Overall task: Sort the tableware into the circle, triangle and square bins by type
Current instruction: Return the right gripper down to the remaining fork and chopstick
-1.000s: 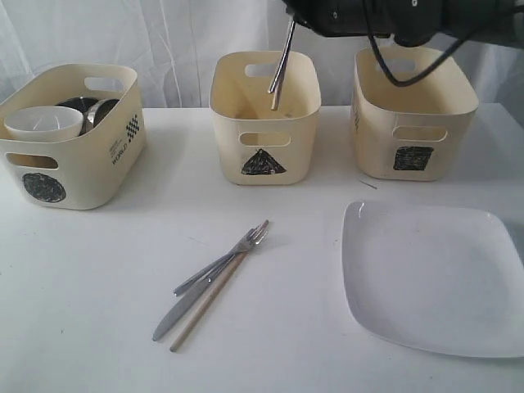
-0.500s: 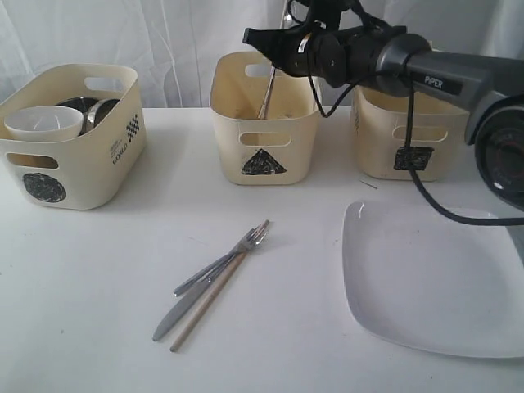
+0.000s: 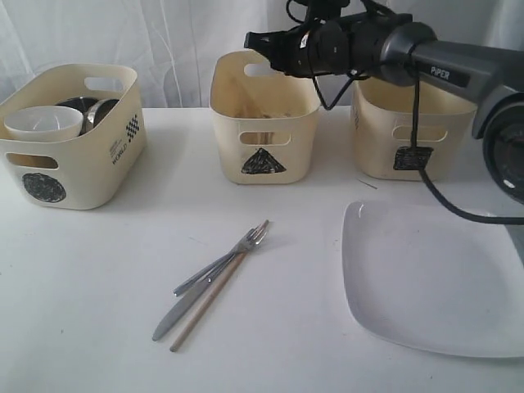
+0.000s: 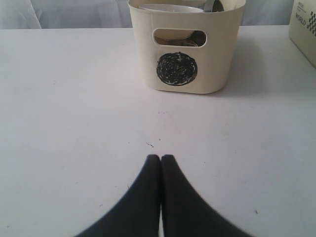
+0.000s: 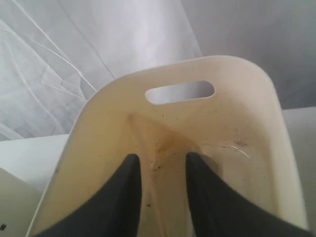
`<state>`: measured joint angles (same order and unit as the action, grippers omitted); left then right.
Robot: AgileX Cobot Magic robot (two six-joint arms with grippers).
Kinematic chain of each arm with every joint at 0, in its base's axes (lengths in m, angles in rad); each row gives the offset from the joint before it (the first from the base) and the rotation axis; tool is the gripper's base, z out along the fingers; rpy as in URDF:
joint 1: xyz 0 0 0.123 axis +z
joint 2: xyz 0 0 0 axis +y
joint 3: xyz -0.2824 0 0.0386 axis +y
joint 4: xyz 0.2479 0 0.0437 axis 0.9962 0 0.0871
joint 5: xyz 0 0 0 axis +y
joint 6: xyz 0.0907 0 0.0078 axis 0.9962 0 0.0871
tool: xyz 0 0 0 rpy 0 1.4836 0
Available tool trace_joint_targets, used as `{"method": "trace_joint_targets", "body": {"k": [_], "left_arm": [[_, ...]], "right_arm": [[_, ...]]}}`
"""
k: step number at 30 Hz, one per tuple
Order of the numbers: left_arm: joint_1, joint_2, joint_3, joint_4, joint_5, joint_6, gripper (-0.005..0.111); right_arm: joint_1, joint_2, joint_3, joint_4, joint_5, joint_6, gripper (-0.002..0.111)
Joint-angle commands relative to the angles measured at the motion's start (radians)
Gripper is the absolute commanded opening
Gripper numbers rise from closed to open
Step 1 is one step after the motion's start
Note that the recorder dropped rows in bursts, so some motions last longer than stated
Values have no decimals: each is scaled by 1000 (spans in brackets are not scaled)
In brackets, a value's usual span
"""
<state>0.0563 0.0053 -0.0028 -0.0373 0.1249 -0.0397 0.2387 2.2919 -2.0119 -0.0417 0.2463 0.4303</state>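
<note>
My right gripper [image 3: 252, 38] hovers over the back of the triangle bin [image 3: 264, 115], open and empty [image 5: 160, 158], looking down into the bin [image 5: 237, 128]. A chopstick leans inside. On the table in front lie a steel fork [image 3: 223, 261], a steel knife [image 3: 182, 309] and a wooden chopstick [image 3: 214, 291], bunched together. The large white square plate [image 3: 434, 278] rests at the front right. The circle bin [image 3: 70, 155] holds the white bowl [image 3: 42, 121] and steel ware [image 3: 92, 110]. My left gripper [image 4: 160, 158] is shut and empty, low over the table facing the circle bin [image 4: 217, 54].
The square bin [image 3: 412, 110] stands at the back right, under the right arm's cable. A white curtain hangs behind the three bins. Another bin's corner [image 4: 303, 27] shows at the edge of the left wrist view.
The chopstick that hung from my right gripper over the triangle bin dropped into it and now leans inside. The right gripper has opened. The left has not moved.
</note>
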Motion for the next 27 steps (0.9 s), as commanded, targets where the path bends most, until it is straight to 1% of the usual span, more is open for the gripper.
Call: {"method": "trace_joint_targets", "body": {"k": [1, 4, 7, 8, 9, 10, 11, 12, 13, 14, 15, 16, 17, 18, 19, 21, 23, 27], "left_arm": [[1, -5, 3, -4, 3, -8, 0], [1, -5, 3, -4, 3, -8, 0], [1, -5, 3, -4, 3, -8, 0], [1, -5, 3, -4, 3, -8, 0], [1, -5, 3, -4, 3, -8, 0], [1, -5, 3, -4, 3, -8, 0], [1, -5, 3, -4, 3, -8, 0], [1, -5, 3, -4, 3, -8, 0], [1, -5, 3, -4, 3, -8, 0], [1, -5, 3, -4, 3, -8, 0], [1, -5, 3, -4, 3, -8, 0], [1, -5, 3, -4, 3, -6, 0], [1, -5, 3, -4, 3, -6, 0], [1, -5, 3, -4, 3, -6, 0], [1, -5, 3, -4, 3, -6, 0], [1, -5, 3, -4, 3, -6, 0], [1, -5, 3, -4, 3, -6, 0], [1, -5, 3, -4, 3, -6, 0]], "right_arm": [[-1, -73, 7, -8, 126, -47, 31], [19, -146, 99, -8, 225, -81, 31], [52, -237, 243, -3, 293, -113, 31], [80, -316, 374, -3, 297, -113, 31], [93, -348, 428, 6, 297, -111, 31], [128, -427, 553, 16, 291, -107, 31], [142, -462, 599, 16, 291, -90, 31], [180, -517, 700, 16, 289, -63, 31], [202, -544, 740, 14, 287, -88, 31], [234, -563, 789, 8, 287, -154, 32], [250, -566, 806, 8, 287, -184, 35], [259, -556, 815, 8, 287, -178, 43], [261, -545, 815, 8, 287, -148, 47], [263, -535, 815, 16, 282, -56, 52], [267, -522, 815, 15, 275, 32, 54], [279, -503, 815, 15, 261, 240, 56], [308, -474, 815, 15, 230, 359, 56], [368, -400, 781, 23, 227, 412, 56]]}}
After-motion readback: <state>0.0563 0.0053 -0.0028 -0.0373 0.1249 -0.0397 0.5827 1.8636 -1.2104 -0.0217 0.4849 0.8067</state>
